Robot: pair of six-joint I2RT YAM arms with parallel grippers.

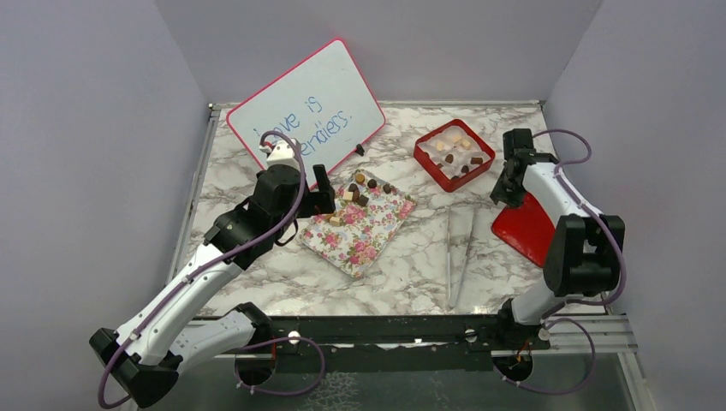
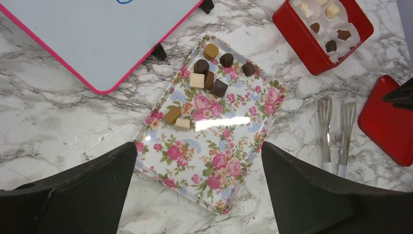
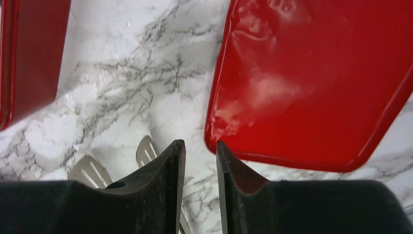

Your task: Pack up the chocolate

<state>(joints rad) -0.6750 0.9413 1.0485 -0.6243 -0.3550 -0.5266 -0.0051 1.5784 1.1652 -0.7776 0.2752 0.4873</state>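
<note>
Looking light and easily dented, the chocolate [image 2: 219, 87] wants a gentle side pinch; left fingers [image 2: 73, 195] gape, right fingers [image 3: 160, 195] barely apart.

We list, on the marble bench [image 1: 257, 265]: one pink-framed whiteboard [image 1: 308, 107], propped far left; one floral tray [image 1: 360, 235], centre, chocolate [image 1: 360, 188] clustered at its far end; one red box [image 1: 431, 171], far right, holding more pieces; tongs [image 1: 458, 248] lying between tray and red lid [image 1: 524, 227]; left gripper [image 1: 322, 195] beside the tray's far corner; right gripper [image 1: 505, 193] between box and lid.
</note>
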